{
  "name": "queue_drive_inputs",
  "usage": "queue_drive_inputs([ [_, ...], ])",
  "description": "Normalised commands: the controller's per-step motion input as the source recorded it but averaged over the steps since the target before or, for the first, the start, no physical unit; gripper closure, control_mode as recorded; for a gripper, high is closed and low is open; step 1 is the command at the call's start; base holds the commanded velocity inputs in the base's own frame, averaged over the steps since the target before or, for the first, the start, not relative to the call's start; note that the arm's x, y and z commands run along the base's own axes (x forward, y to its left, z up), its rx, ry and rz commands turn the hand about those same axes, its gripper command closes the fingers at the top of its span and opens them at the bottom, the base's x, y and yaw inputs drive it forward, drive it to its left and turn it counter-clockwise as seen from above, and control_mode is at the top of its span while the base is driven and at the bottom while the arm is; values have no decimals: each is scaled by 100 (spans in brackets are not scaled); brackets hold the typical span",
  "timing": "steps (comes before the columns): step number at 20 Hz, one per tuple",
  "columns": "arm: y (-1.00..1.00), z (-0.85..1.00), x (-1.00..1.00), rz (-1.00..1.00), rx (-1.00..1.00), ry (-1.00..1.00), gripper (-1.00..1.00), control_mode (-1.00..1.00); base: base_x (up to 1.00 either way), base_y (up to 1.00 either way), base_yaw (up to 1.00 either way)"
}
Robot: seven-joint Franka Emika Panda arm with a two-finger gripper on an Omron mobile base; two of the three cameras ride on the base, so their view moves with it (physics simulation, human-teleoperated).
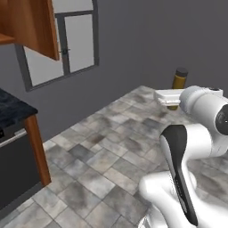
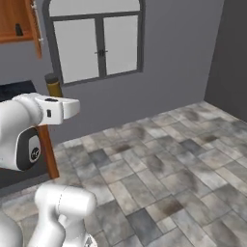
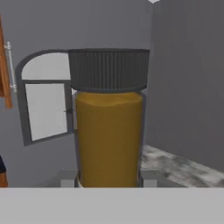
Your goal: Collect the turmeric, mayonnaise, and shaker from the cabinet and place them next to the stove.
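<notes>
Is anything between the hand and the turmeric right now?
No. The hand is shut on the turmeric, with a finger on each side of its base, so nothing separates them. The bottle is upright, carried over the tiled floor.

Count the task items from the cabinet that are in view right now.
2: the turmeric, upright with its dark cap on top, clamped in the hand, carried above the tiled floor, and a small dark item, likely the shaker, in the open cabinet. The mayonnaise may sit hidden inside the cabinet.

The turmeric (image 3: 109, 140) is standing upright between the fingers (image 3: 68, 178) — dark ribbed cap on top — in front of a grey wall and an arched window (image 3: 43, 105).
</notes>
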Motion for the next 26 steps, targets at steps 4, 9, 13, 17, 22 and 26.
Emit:
queue_drive_inputs([
  [4, 0, 0, 0, 0, 0, 0, 100, 100, -19, -38, -41],
  [9, 0, 0, 0, 0, 0, 0, 100, 100, -10, -49, -35],
  [13, 0, 0, 0, 0, 0, 0, 100, 100, -11, -48, -31],
  [17, 0, 0, 0, 0, 0, 0, 100, 100, -5, -54, -28],
  [22, 0, 0, 0, 0, 0, 0, 100, 100, -3, -56, -23],
  [26, 0, 0, 0, 0, 0, 0, 100, 100, -4, -51, -22],
])
